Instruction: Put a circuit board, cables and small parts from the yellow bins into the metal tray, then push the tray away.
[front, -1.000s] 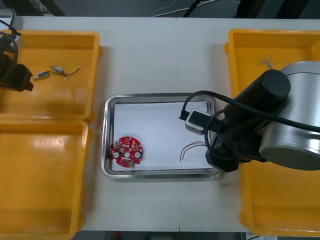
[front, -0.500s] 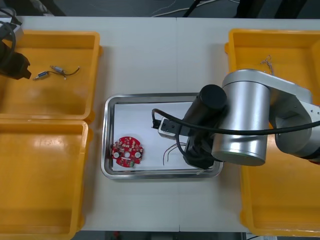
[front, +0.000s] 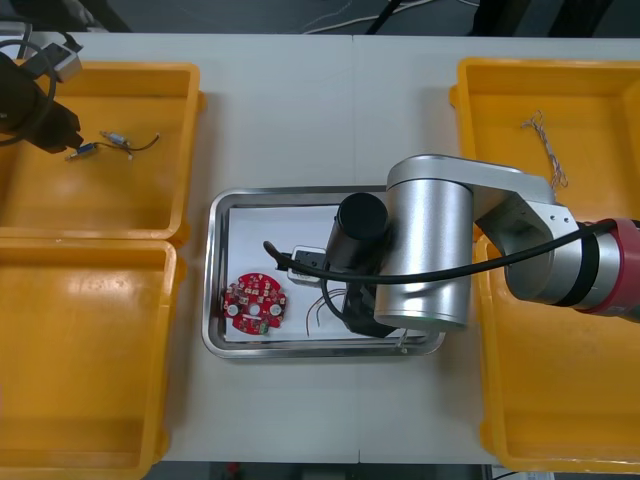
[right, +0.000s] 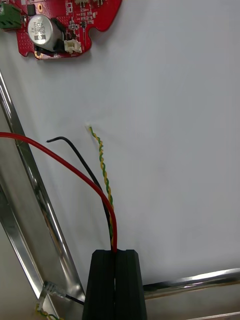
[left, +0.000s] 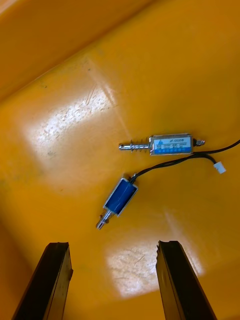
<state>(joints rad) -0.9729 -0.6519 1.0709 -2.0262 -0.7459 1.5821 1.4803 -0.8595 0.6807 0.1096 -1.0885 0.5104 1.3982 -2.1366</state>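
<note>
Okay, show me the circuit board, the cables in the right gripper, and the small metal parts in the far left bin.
circuit board (front: 254, 305): front view, middle of the red disc.
cables (right: 112, 227): right wrist view, where the strands bunch together.
small metal parts (left: 172, 144): left wrist view, body of the silver one.

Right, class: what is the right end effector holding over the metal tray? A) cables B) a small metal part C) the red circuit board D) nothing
A: the right end effector is shut on the cables, one red, one black and one twisted yellow-green.
</note>
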